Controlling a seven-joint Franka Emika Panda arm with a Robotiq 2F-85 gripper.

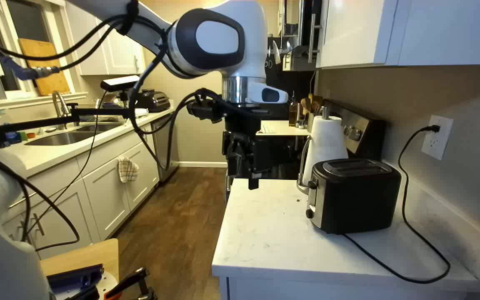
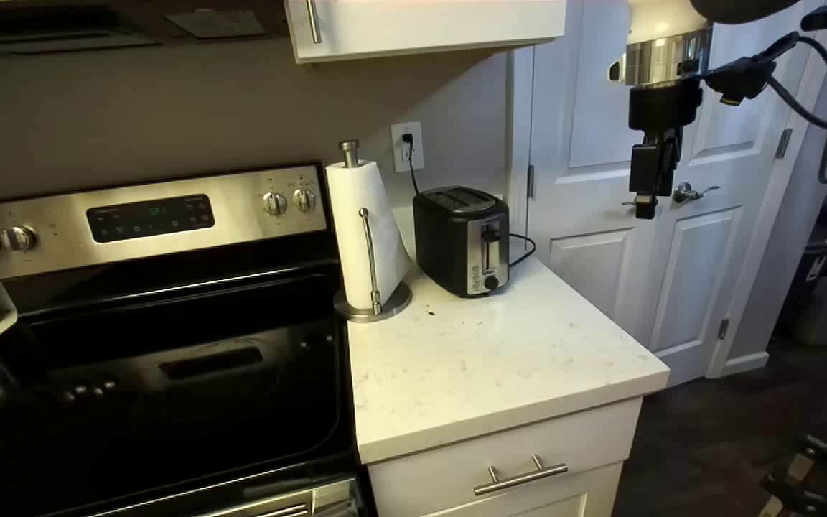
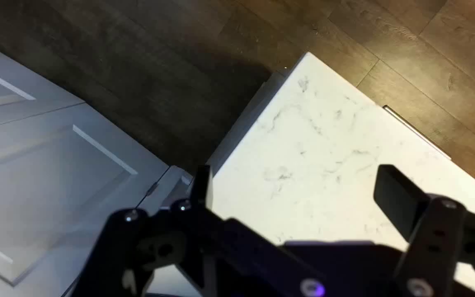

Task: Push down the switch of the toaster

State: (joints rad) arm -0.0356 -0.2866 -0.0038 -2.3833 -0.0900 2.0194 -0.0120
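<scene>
I count one black toaster (image 2: 446, 248) upright on the tabletop (image 2: 500, 366), near center frame in an exterior view, its long axis running upper left to lower right, the end with one lever (image 2: 491, 233) and one knob (image 2: 491, 283) facing lower right. One paper towel roll (image 2: 363, 237) stands just beside it. One cord (image 1: 421, 282) joins the toaster to one outlet (image 1: 436, 143), frame right. On my gripper (image 3: 293, 185), two fingers (image 3: 398, 202) stand spread, low in the wrist view, well apart from the toaster.
</scene>
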